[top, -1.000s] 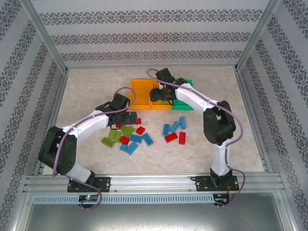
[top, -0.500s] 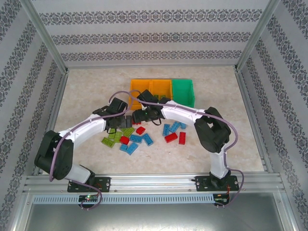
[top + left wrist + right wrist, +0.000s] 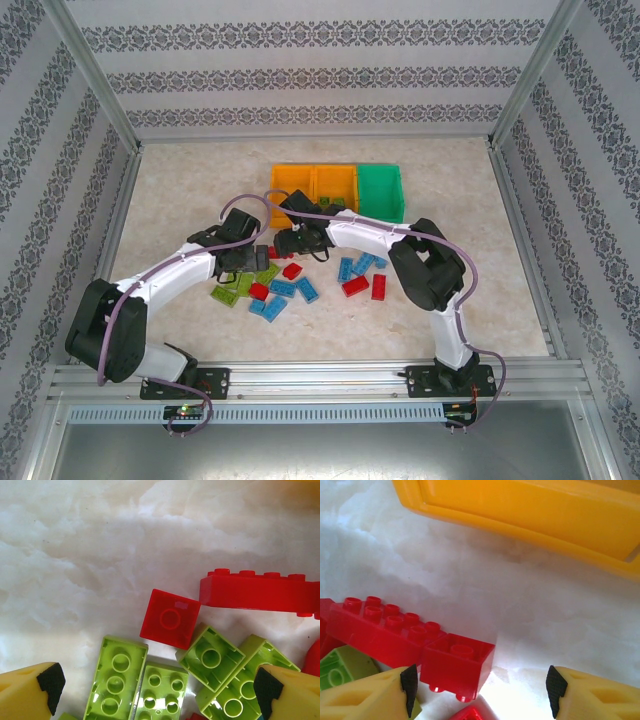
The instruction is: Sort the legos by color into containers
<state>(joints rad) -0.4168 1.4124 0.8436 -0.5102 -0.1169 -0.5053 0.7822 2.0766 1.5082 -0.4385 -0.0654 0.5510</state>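
The legos lie loose on the table: a mixed pile (image 3: 265, 285) of green, red and blue, and a group of blue and red bricks (image 3: 362, 272) to its right. My left gripper (image 3: 247, 263) hangs open over the pile's left end. Several light green bricks (image 3: 150, 685) lie between its fingers (image 3: 45, 692), untouched, with a small red brick (image 3: 170, 619) just beyond them. My right gripper (image 3: 291, 243) is open low over the pile's far end, straddling an overturned small red brick (image 3: 456, 662) beside a long red brick (image 3: 380, 630). The containers stand behind: two orange bins (image 3: 292, 181) (image 3: 336, 182) and a green bin (image 3: 381, 190).
The orange bin's wall (image 3: 530, 515) rises close beyond my right gripper. My two grippers work a few centimetres apart over the same end of the pile. Metal frame rails border the table, and bare marble surface (image 3: 180, 190) spreads left of the bins.
My right arm has swung from above the bins down to the pile's far end, its jaws narrowing. My left gripper has shifted slightly over the green bricks and opened wider.
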